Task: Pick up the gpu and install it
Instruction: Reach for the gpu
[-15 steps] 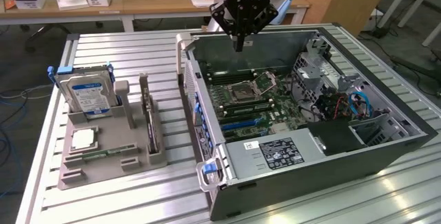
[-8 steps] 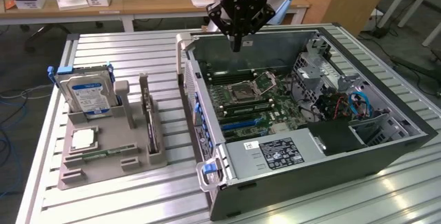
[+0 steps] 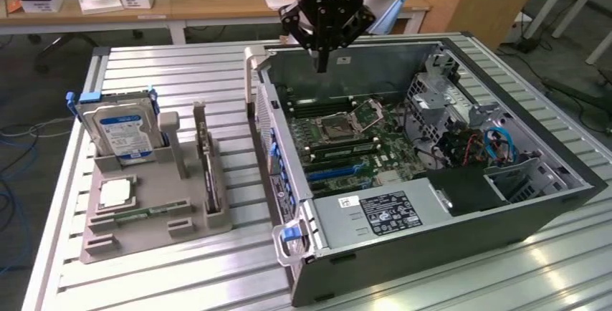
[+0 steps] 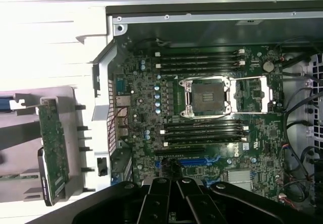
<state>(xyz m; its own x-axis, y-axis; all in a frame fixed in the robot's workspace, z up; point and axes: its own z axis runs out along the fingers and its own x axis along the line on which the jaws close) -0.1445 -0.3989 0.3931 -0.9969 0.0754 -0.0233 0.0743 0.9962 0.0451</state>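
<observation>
We saw a long metal table (image 3: pixel 172 74) made of slats. An open computer case (image 3: pixel 535 203) lay on its side and took most of the half of the table toward the exterior view's right. Inside it the green main board (image 3: pixel 354 146) lay flat on the bottom, with an empty processor socket (image 3: pixel 354 119) near its middle and dark memory slots on both sides of the socket. A grey power supply (image 3: pixel 383 211) with a white label sat at the end of the case closest to the near edge of the table.

A grey plastic holder (image 3: pixel 143 232) stood on the table just beside the case, toward the exterior view's left. A silver hard drive (image 3: pixel 120 132) with a blue label stood upright in the part of the holder nearest the far edge of the table.

The black gripper (image 3: pixel 322 64) hung above the inside of the case. Its fingers were pressed together and it held nothing. In the wrist view the gripper (image 4: pixel 176 186) was over the main board (image 4: pixel 202 133).

The graphics card (image 3: pixel 203 160) stood on its edge in a slot on the side of the holder that faced the case. It was well apart from the gripper. In the wrist view we saw the green face of the graphics card (image 4: pixel 53 148), with a black part at one end.

A small square chip (image 3: pixel 115 193) lay flat in the holder below the hard drive.
</observation>
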